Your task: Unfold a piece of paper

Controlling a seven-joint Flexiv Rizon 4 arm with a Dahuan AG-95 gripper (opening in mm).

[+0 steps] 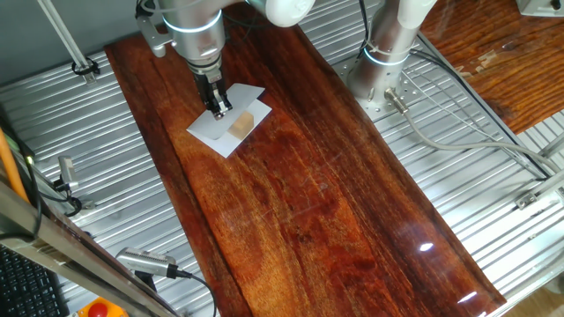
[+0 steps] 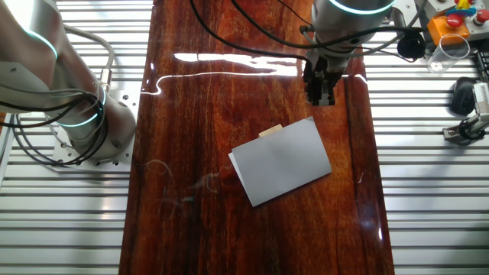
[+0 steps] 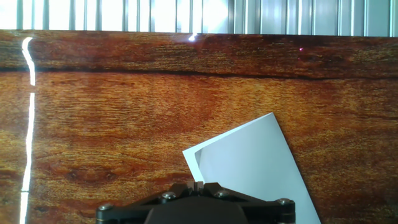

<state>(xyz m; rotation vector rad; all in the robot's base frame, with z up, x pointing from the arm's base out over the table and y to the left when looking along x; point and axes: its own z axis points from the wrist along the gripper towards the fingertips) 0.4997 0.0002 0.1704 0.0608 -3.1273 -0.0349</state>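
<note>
The piece of paper (image 1: 210, 134) is a white folded sheet at the far end of the dark wooden board (image 1: 300, 202). A small tan wooden block (image 1: 241, 124) rests on its lower layer. My gripper (image 1: 218, 112) stands over the sheet, fingers closed together well above the upper flap, which is raised off the lower layer. In the other fixed view the paper (image 2: 281, 159) looks grey, with the block (image 2: 270, 131) peeking out behind it and the gripper (image 2: 319, 98) at its far corner. In the hand view the paper (image 3: 255, 168) lies below the shut gripper (image 3: 196, 185).
A second arm's base (image 1: 381, 75) stands on the ribbed metal table right of the board, with cables (image 1: 476, 141) trailing from it. A clear cup (image 2: 447, 52) and other gear sit at the table's edge. The board (image 2: 252, 221) extends bare toward the near end.
</note>
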